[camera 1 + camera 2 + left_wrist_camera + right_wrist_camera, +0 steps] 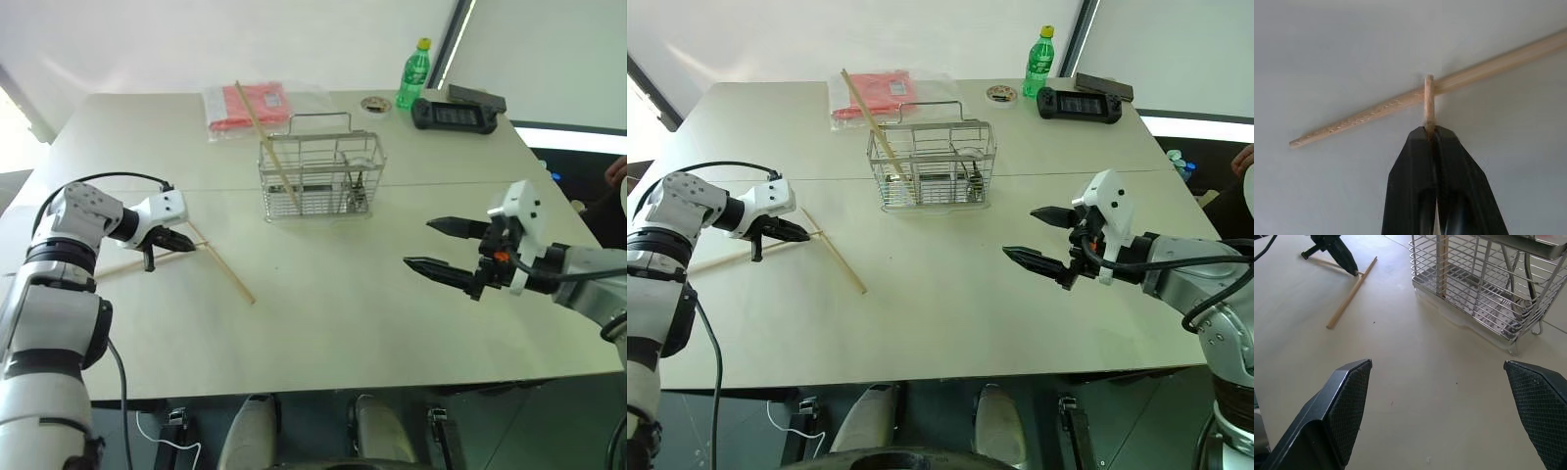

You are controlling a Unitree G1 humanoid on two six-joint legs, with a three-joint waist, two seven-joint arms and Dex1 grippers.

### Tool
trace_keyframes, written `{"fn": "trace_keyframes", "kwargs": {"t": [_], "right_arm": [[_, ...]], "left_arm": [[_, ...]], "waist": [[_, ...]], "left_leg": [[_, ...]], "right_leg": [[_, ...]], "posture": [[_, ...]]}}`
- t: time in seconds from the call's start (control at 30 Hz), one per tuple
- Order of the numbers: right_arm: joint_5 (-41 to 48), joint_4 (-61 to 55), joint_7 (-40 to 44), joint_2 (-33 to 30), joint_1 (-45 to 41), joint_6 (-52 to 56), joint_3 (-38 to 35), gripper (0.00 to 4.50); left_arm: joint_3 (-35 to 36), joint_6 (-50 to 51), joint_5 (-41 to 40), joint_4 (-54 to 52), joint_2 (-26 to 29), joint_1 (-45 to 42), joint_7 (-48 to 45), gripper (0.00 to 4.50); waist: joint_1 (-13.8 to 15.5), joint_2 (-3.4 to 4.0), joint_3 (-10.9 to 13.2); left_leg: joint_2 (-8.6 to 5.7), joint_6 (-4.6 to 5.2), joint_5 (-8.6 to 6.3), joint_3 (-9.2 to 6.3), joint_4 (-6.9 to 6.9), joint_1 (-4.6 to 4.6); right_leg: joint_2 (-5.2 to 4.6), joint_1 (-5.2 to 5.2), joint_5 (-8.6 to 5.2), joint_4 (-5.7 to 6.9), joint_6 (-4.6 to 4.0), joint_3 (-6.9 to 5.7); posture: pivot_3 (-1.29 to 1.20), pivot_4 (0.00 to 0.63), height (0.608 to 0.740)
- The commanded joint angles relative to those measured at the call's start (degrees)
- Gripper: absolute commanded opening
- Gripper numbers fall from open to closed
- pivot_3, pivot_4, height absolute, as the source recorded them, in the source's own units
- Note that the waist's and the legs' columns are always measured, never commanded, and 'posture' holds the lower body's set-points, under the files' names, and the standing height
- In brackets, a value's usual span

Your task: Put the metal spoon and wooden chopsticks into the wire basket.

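The wire basket (320,176) stands at the table's middle back. One wooden chopstick (265,137) leans in its left part. The metal spoon (966,171) seems to stand in its right part. My left gripper (191,243) is low over the table at the left and is shut on the end of a second chopstick (1428,100). That stick's tip touches a third chopstick (225,269), which lies flat on the table. At the right, my right gripper (418,243) hovers open above the table and holds nothing, well apart from the basket.
At the table's back stand a green bottle (414,64), a black handheld console (458,115) and a small tape roll (376,103). A red packet in clear plastic (257,106) lies behind the basket. A person's hand (617,174) shows at the right edge.
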Motion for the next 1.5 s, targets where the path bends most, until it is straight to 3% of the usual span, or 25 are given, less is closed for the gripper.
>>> {"fn": "trace_keyframes", "kwargs": {"t": [0.03, 0.33, 0.47, 0.6, 0.7, 0.83, 1.0, 1.23, 1.5], "right_arm": [[0.62, -0.61, -0.33, -0.77, -1.09, -0.92, -1.37, 4.5], [-0.01, 0.47, 0.91, -1.04, -1.96, -2.45, -0.18, 4.5], [-0.14, 0.2, 1.09, -0.92, -1.83, -3.15, 0.03, 4.5], [-0.25, 0.6, 0.14, -0.35, -2.65, -3.65, 0.06, 4.5], [0.4, 0.78, -0.55, 0.13, -4.03, -3.73, -0.36, 4.5], [0.95, 0.65, -0.34, -0.2, -4.46, -3.46, -0.61, 4.5], [0.49, 0.11, -0.54, -0.12, -3.65, -3.84, -0.8, 4.5], [1.61, -1.63, -2.49, 0.36, -2.95, -3.51, -2.62, 4.5], [3.04, -3.28, -4.57, 0.41, -1.33, -3.08, -3.83, 4.5]], "left_arm": [[1.19, 1.41, 0.11, -0.27, 0.12, -0.51, 0.31, 0.03], [10.67, 6.33, -8.33, -8.64, 4.92, 1.19, -1.24, 0.03], [20.64, 18.03, -17.58, -23.71, 6.87, 4.84, 2.9, 0.03], [30.89, 36.39, -28.26, -44.63, 6.14, 8.3, 11.02, 0.03], [36.5, 42.29, -34.07, -50.67, 1.42, 2.1, 22.21, 0.03], [38.48, 40.9, -36.39, -46.34, -5.9, -10.83, 34.14, 0.03], [35.65, 30.66, -34.57, -35.8, -14.34, -22.17, 37.97, 0.03], [32.2, 18.8, -31.96, -21.62, -20.8, -25.83, 36.55, 0.03], [31.6, 14.79, -31.97, -17.62, -23.96, -24.81, 36.29, 0.03]], "waist": [[0.0, 0.0, 0.0], [-0.23, -0.09, 0.06], [-0.31, -0.09, 0.06], [-0.24, -0.11, 0.07], [0.28, -0.2, 0.1], [0.22, -0.32, 0.11], [0.04, -0.34, 0.12], [-0.31, -0.29, 0.13], [0.01, -0.32, 0.15]], "left_leg": [[0.0, 0.0, 0.0, 0.0, 0.0, 0.0], [0.0, 0.0, 0.0, -0.02, -0.02, -0.06], [0.0, 0.0, 0.0, -0.04, -0.02, -0.06], [0.0, 0.0, 0.0, -0.06, -0.01, -0.06], [0.0, -0.01, 0.0, -0.11, 0.04, -0.05], [-0.01, -0.01, 0.0, -0.26, 0.25, -0.04], [-0.05, 0.0, 0.0, -0.27, 0.26, -0.03], [-0.05, -0.01, 0.0, -0.24, 0.12, 0.02], [-0.05, -0.01, 0.0, -0.24, 0.01, -0.07]], "right_leg": [[0.0, 0.0, 0.0, 0.0, 0.0, 0.0], [0.0, -0.07, 0.0, 0.0, 0.01, -0.02], [0.0, -0.06, 0.0, 0.02, 0.01, -0.02], [0.0, -0.02, 0.0, 0.04, 0.01, -0.02], [0.0, 0.03, 0.0, 0.06, 0.02, -0.07], [0.0, 0.27, -0.01, -0.01, 0.05, -0.27], [-0.02, 0.35, -0.03, -0.11, 0.09, -0.3], [-0.02, 0.26, -0.03, -0.09, 0.1, -0.29], [-0.02, 0.27, -0.01, -0.34, 0.12, -0.3]], "posture": [[0.0, 0.15, 0.721], [0.0, 0.15, 0.721], [0.0, 0.15, 0.721], [0.0, 0.15, 0.721], [0.0, 0.15, 0.721], [0.0, 0.15, 0.721], [0.0, 0.15, 0.721], [0.0, 0.15, 0.721], [0.0, 0.15, 0.721]]}}
